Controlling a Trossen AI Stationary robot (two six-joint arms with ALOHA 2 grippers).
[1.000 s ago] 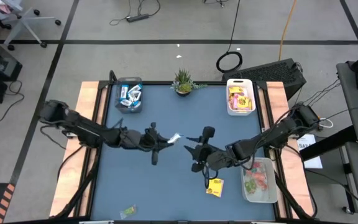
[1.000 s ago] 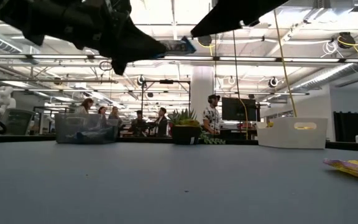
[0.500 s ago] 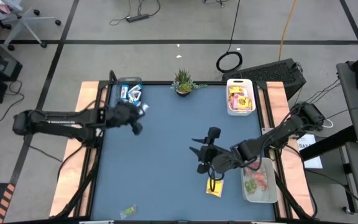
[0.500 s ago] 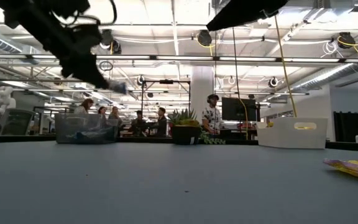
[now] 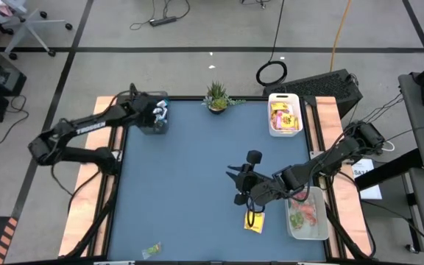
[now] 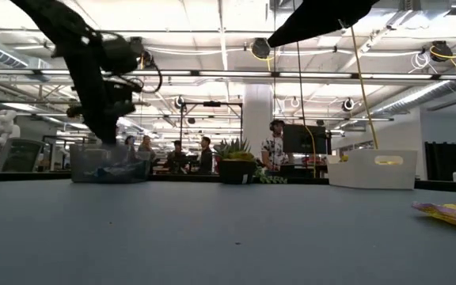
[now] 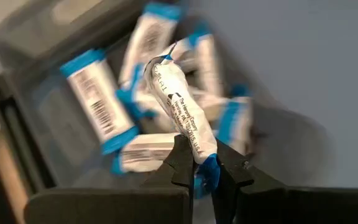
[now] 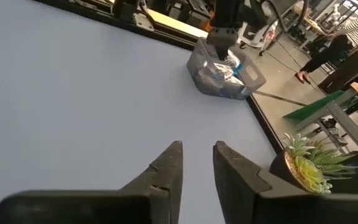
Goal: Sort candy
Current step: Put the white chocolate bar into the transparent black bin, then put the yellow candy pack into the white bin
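Note:
My left gripper (image 5: 157,114) hangs over the clear bin (image 5: 153,118) at the table's far left and is shut on a slim blue-and-white candy bar (image 7: 182,109). Several like bars (image 7: 98,102) lie in that bin. My right gripper (image 5: 232,185) hovers right of the table's middle, its fingers a narrow gap apart (image 8: 197,149) with nothing between them. A yellow candy packet (image 5: 254,221) lies flat on the mat just near of it. A small green candy (image 5: 152,251) lies at the near edge. My left gripper pinches the bar's blue end (image 7: 205,169) between its two fingers. The fingers slant down from above the bin. The rest of the bar sticks out past the fingertips, clear of the bars in the bin.
A white bin (image 5: 284,114) of yellow packets stands at the far right. A clear bin (image 5: 306,213) with red, pink and green pieces stands at the near right. A small potted plant (image 5: 217,96) sits at the far edge's middle. The mat's middle lies bare.
My left gripper has swung from the table's middle toward the far left corner with the bar held, and has tipped downward; it now hangs over the clear bin. My right arm has kept almost still.

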